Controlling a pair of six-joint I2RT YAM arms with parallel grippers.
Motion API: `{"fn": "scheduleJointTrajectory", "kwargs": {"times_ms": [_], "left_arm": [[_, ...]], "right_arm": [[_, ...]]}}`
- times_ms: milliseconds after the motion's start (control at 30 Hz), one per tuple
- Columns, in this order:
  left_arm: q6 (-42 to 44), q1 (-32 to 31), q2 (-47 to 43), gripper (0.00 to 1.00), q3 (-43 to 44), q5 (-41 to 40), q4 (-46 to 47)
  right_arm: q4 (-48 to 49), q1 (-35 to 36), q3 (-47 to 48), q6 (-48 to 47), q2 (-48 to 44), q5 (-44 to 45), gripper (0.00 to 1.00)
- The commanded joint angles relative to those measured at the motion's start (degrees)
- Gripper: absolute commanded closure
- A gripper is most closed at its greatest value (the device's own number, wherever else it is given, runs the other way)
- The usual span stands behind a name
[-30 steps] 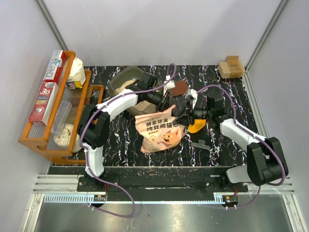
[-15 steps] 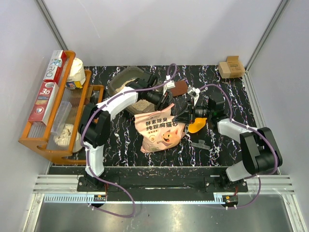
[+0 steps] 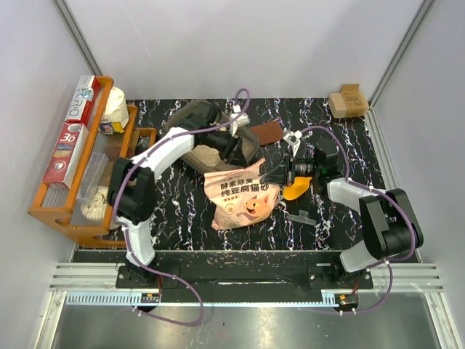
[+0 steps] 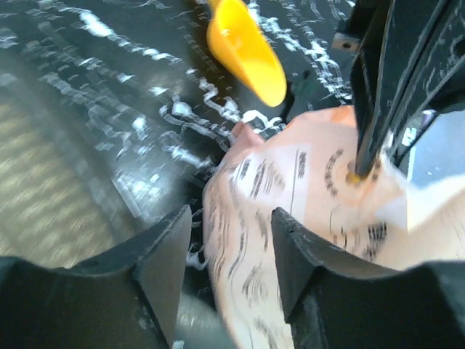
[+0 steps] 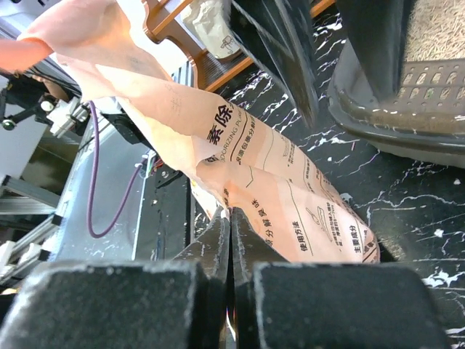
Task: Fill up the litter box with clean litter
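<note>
The dark grey litter box (image 3: 190,116) stands at the back left of the mat, with beige clean litter (image 3: 207,154) showing at its near side. The pink cat-printed bag (image 3: 242,193) lies in the middle. My left gripper (image 3: 242,155) is open, its jaws either side of the bag's upper edge (image 4: 240,247), touching nothing that I can see. My right gripper (image 3: 273,177) is shut on the bag's right edge (image 5: 290,211); its fingers (image 5: 218,233) pinch the film. The right wrist view shows the box (image 5: 392,123) and the litter (image 5: 436,25) behind.
A yellow scoop (image 3: 296,190) lies under the right wrist and shows in the left wrist view (image 4: 247,47). A dark comb-like tool (image 3: 301,216) lies near it. A brown piece (image 3: 267,132), a cardboard box (image 3: 347,100) and the orange rack (image 3: 87,163) stand around.
My left arm has moved the gripper a little to the left, near the bag's upper edge. The right gripper has just shut on the bag and barely moved.
</note>
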Motion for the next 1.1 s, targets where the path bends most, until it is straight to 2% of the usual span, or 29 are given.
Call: {"fn": "scheduleJointTrajectory", "kwargs": {"times_ms": [0, 67, 200, 233, 333, 400, 500, 700, 800, 933, 1067], "left_arm": [[-1.15, 5.94, -14.10, 0.45, -4.45, -8.76, 2.07], [-1.59, 7.70, -20.52, 0.40, -9.81, -11.84, 2.07], [-1.95, 11.40, -31.94, 0.38, -20.00, -12.90, 1.28], [-2.12, 11.58, -36.23, 0.38, -23.42, -13.34, 1.11], [-1.25, 12.37, -44.16, 0.36, -29.66, -14.22, -0.30], [0.16, 13.07, -49.33, 0.34, -34.41, -14.13, 0.13], [0.08, 13.07, -52.52, 0.32, -39.25, -12.48, 3.90], [-5.89, 12.54, -50.95, 0.31, -43.74, -9.30, 15.50], [-12.12, 12.46, -49.46, 0.31, -44.54, -6.42, 23.23], [-24.84, 11.40, -46.03, 0.32, -45.42, -4.20, 33.94], [-28.49, 9.56, -42.43, 0.34, -45.77, -3.41, 36.96]], "right_arm": [[-4.37, -1.12, 5.06, 1.76, -0.76, -1.39, 1.00], [-9.64, -1.21, 6.73, -0.08, -1.20, 0.11, 1.00], [-20.01, -1.12, 11.04, -4.99, -0.85, 1.08, 1.00], [-24.99, -1.12, 12.01, -6.31, -0.50, 1.17, 1.00], [-31.69, -1.21, 14.91, -9.92, 0.03, 1.60, 1.00], [-34.09, -1.12, 16.41, -11.68, 0.38, 1.96, 1.00], [-35.33, -1.21, 17.73, -11.69, 1.96, 2.04, 1.00], [-36.82, -1.12, 19.22, -11.42, 3.81, 2.40, 1.00], [-37.08, -1.12, 19.22, -11.60, 3.99, 2.22, 1.00], [-37.00, -1.12, 18.87, -11.51, 3.64, 1.87, 1.00], [-36.91, -1.12, 18.26, -11.07, 3.20, 1.26, 1.00]]}}
